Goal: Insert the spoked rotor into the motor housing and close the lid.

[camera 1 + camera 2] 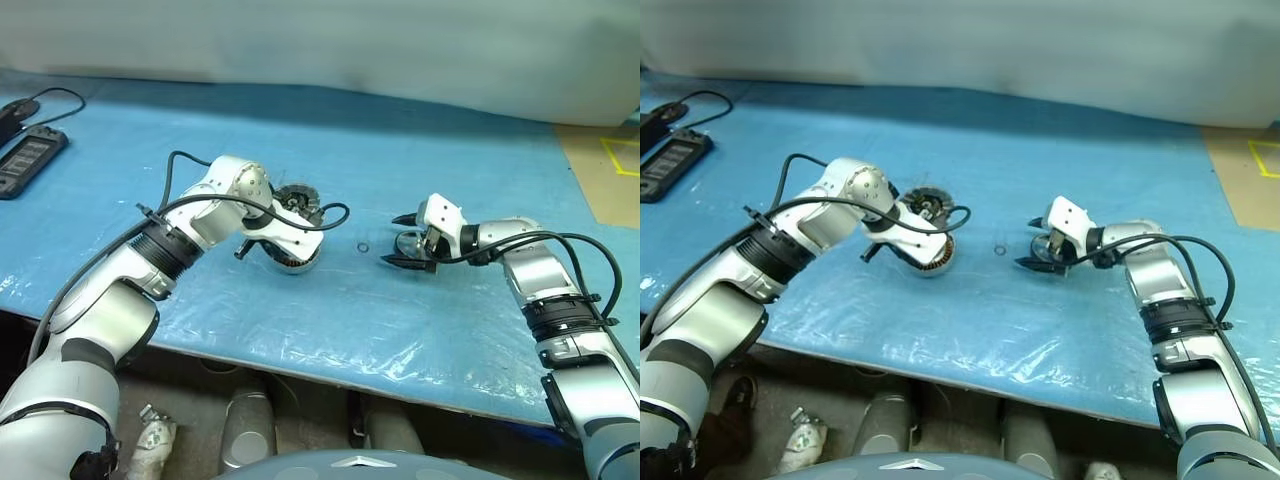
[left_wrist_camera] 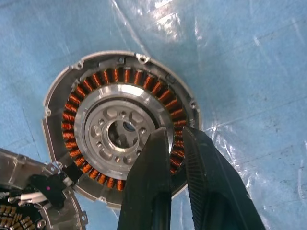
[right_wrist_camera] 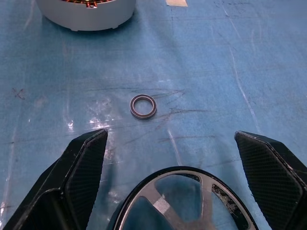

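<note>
Overhead, the left gripper [image 1: 262,250] hangs over the motor housing [image 1: 297,258]. Its wrist view shows nearly closed fingers pinching the winding ring. Right wrist: wide jaws straddle the spoked rotor [image 3: 180,199]; closing off-centre could skid it toward the loose ring [image 3: 143,106].

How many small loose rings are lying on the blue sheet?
1. The small ring lies flat on the blue sheet, alone, between the motor housing and the spoked rotor. Others may be hidden under the arms.
</note>
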